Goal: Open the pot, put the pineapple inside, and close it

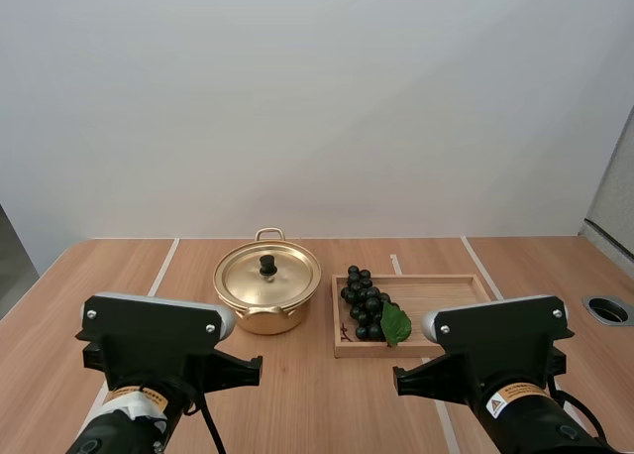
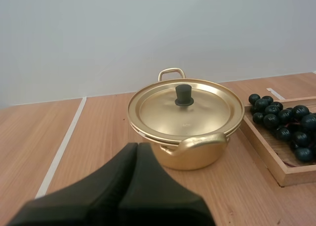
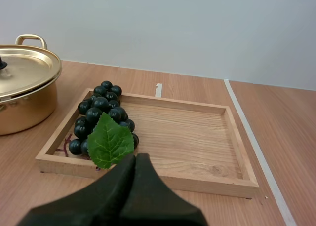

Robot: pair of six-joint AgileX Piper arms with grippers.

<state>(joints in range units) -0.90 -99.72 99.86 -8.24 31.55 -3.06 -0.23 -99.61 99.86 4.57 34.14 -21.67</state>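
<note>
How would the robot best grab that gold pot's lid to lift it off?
Probably by the black knob at the centre of the lid, coming straight down from above. The knob stands upright and looks narrow enough to pinch. The lid itself is a shallow disc lying flush on the rim of the pot, which leaves little edge to grip.

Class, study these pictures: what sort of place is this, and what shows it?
Likely a robot lab bench, not a kitchen: a wooden table with white lines, two robot arms, and a lidded pot and grapes on a tray staged as props.
</note>
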